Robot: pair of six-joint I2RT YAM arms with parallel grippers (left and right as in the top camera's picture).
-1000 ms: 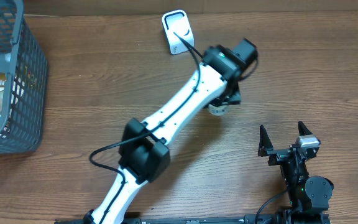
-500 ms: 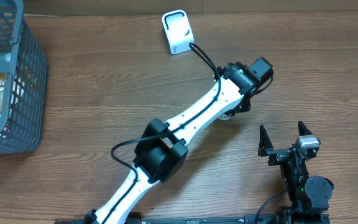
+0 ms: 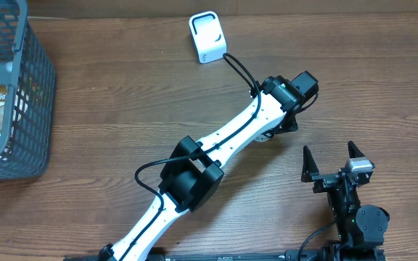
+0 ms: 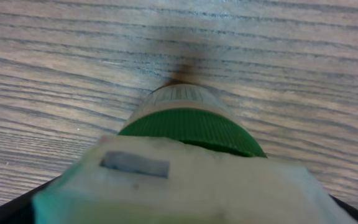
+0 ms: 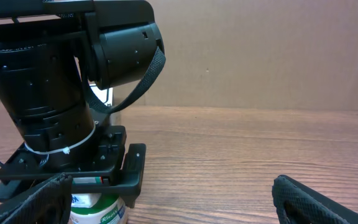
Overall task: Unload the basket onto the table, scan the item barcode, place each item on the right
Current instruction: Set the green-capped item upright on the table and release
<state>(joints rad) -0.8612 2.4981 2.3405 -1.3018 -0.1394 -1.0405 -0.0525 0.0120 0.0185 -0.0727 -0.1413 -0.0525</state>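
The item is a teal-and-white pack on top of a white jar with a green lid (image 4: pixel 191 127). The jar stands upright on the wood table, right under my left gripper (image 3: pixel 276 127). The overhead view shows only a sliver of the jar (image 3: pixel 262 136) beside the wrist. In the right wrist view, the left gripper's black fingers (image 5: pixel 134 177) straddle the pack (image 5: pixel 98 211), jaws spread wide, no squeeze visible. The white barcode scanner (image 3: pixel 207 36) stands at the table's far edge. My right gripper (image 3: pixel 332 162) rests near the front edge, open and empty.
A grey mesh basket (image 3: pixel 31 101) holding packaged goods sits at the far left. The left arm stretches diagonally across the middle of the table. A black cable (image 3: pixel 239 69) loops along the left arm.
The left arm swung right and toward the front, away from the scanner, carrying the teal-and-white pack down onto the jar. Its jaws have spread wider. The right arm stayed still.
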